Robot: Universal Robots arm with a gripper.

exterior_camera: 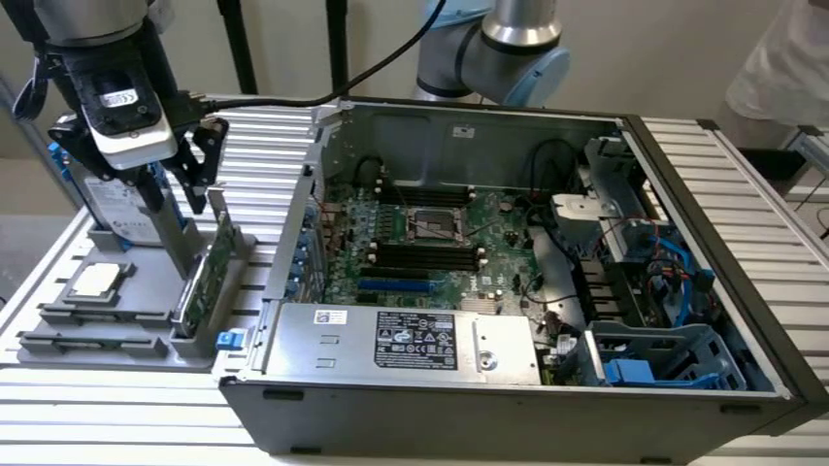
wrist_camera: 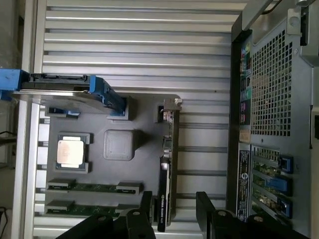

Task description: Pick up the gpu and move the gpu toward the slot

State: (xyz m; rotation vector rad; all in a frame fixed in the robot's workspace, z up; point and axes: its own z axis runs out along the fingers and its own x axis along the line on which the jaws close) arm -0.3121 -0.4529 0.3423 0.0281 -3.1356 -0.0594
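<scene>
Ribbed, silvery metal worktop [exterior_camera: 732,165] underneath. On it, a boxy grey steel computer case [exterior_camera: 518,413], side panel off, with a green board and black cables inside. Just beside that, toward the exterior view's left, a matte grey moulded tray [exterior_camera: 78,342]. Standing on edge in a tray groove: the thin, flat green gpu [exterior_camera: 194,282], silver bracket at one end. Over it, the black claw [wrist_camera: 175,211] spread wide, one finger on either side of the card, seemingly not touching. Nearby in the tray, a small square silver chip [exterior_camera: 97,282].
</scene>
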